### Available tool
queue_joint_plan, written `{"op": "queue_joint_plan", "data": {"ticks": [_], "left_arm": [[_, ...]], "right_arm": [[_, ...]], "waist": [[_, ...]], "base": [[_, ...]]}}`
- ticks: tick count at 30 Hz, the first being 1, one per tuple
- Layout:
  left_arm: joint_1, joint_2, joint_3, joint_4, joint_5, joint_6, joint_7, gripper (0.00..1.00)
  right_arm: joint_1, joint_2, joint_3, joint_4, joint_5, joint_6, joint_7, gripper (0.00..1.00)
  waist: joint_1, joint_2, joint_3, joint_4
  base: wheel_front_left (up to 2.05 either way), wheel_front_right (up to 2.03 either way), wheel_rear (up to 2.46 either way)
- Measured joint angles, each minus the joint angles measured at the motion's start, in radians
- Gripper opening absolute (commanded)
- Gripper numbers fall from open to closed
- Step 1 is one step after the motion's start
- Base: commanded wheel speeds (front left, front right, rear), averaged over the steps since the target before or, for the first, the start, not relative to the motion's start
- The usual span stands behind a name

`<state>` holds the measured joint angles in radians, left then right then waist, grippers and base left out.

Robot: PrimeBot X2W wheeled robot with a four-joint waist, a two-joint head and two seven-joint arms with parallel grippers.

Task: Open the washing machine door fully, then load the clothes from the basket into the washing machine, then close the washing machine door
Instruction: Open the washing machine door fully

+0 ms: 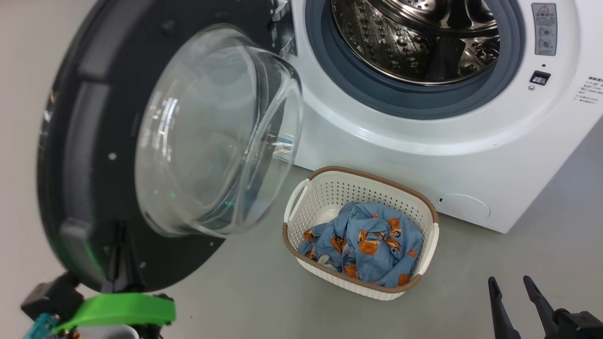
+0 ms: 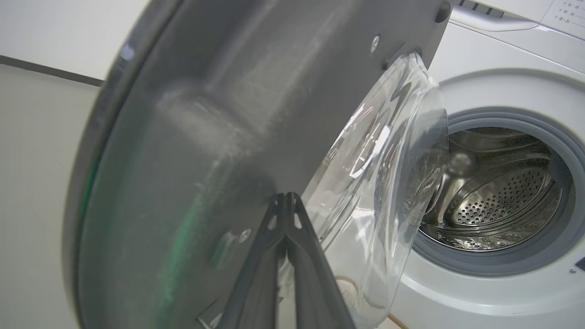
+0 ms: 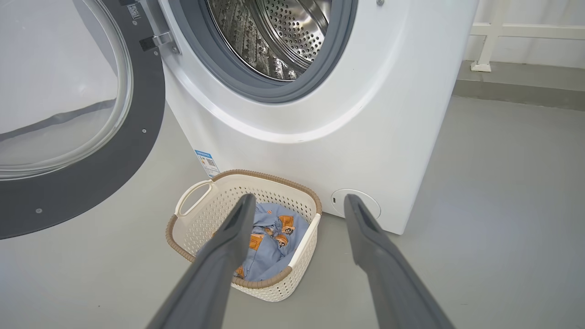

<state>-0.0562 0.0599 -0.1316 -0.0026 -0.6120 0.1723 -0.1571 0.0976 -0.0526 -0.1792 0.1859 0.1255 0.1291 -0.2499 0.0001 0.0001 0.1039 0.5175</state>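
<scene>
Left gripper (image 1: pixel 121 230) low at my left, fingers pointing forward. Jaws pressed together, nothing between. Tips against dark inner face of washing machine door (image 1: pixel 89 141). I note door swung wide, glass bowl (image 1: pixel 216 132) just right of tips. Basket (image 1: pixel 367 176) on floor (image 1: pixel 245 292), ahead and left of right jaws, clothes (image 1: pixel 367 240) heaped inside. Washing machine (image 1: pixel 424 136) beyond basket, drum (image 1: pixel 414 42) exposed. Right gripper (image 1: pixel 510 281) low at my right, fingers forward, jaws spread wide, holding nothing.
</scene>
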Motion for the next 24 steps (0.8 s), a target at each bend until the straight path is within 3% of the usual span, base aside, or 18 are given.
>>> {"op": "queue_joint_plan", "data": {"ticks": [13,24], "left_arm": [[-0.237,0.012,0.148,0.353,-0.013,0.001,-0.089,0.0],[-0.373,0.031,0.277,0.562,0.087,-0.02,-0.093,0.0]], "right_arm": [[0.001,-0.006,-0.009,0.004,0.0,0.0,0.0,1.0],[0.001,-0.006,-0.01,0.01,0.0,0.0,0.0,1.0]], "waist": [[0.0,0.0,0.015,-0.039],[0.0,0.0,0.009,-0.055]], "base": [[0.0,0.0,0.0],[0.0,0.0,0.0]]}}
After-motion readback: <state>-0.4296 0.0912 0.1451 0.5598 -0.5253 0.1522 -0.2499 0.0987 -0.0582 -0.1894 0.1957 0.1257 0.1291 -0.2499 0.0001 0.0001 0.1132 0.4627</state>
